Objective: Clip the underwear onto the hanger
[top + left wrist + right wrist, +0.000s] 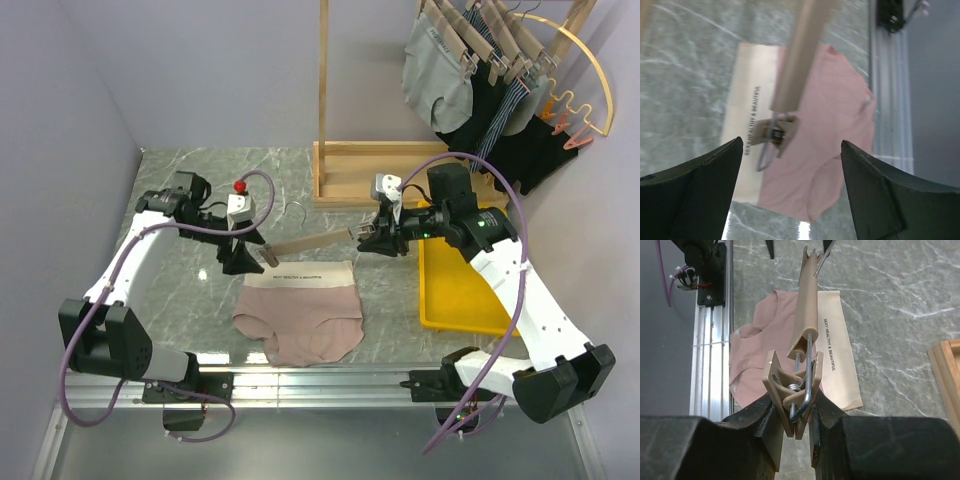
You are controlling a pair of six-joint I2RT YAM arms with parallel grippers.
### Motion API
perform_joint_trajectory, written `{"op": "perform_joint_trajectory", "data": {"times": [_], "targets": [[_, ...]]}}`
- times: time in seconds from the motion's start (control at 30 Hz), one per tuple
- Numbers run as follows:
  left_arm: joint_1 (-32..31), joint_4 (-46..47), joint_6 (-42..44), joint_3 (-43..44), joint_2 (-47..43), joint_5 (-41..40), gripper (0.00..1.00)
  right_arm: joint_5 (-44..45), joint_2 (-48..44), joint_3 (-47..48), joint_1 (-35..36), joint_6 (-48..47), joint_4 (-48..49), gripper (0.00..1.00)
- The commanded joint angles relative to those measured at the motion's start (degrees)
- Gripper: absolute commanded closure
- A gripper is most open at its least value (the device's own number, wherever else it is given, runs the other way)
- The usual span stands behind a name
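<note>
Grey marble bench (190, 290) between lilac walls, arms bolted at the near edge

Right pincer (368, 238): closed on the clip (790, 390) at the right end of the hanger (310, 243). The clip's wooden paddles are gripped from both sides by the black fingers (752, 420), with its spring and bent wire exposed between them. The hanger is carried by this pincer alone and is held clear of the bench at that end

Left pincer (245, 262): spread wide, nothing gripped. The hanger's left-end clip (775, 132) is framed between its fingers in the left wrist view but is touched by neither of them

Hanger axis: the bar is laid roughly left-right across the bench, from the right pincer towards the left pincer. In the overhead view its left end is seen lower in the frame, at the left corner of the waistband (300, 274). The metal hook (297, 208) is pointed to the far side. Contact between the left clip and the fabric cannot be told

Underwear (300, 320): spread flat on the bench between the two arms, near the front rail. The waistband is run left-right along the far edge, just beneath the bar, and the crotch is pointed at the arm bases. Neither pincer is touching it
</note>
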Motion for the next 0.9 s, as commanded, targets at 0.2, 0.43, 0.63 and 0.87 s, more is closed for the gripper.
{"op": "perform_joint_trajectory", "data": {"times": [0.2, 0.43, 0.63, 0.87], "targets": [[0.06, -14.49, 17.42, 0.56, 1.11, 6.98, 0.16, -2.49, -2.58, 3.54, 1.68, -6.21, -0.64, 1.00], [0.14, -15.70, 17.84, 2.23, 2.34, 7.59, 0.19, -3.01, -2.31, 3.80, 2.56, -5.86, -0.29, 1.00], [0.06, -15.19, 17.07, 2.50, 3.74, 7.77, 0.37, -2.92, -1.96, 3.89, 2.65, -6.21, -0.46, 1.00], [0.32, -10.52, 12.67, 2.05, 3.13, 6.98, 0.73, -3.01, -1.87, 2.75, 2.74, -5.77, 0.68, 1.00]]}}
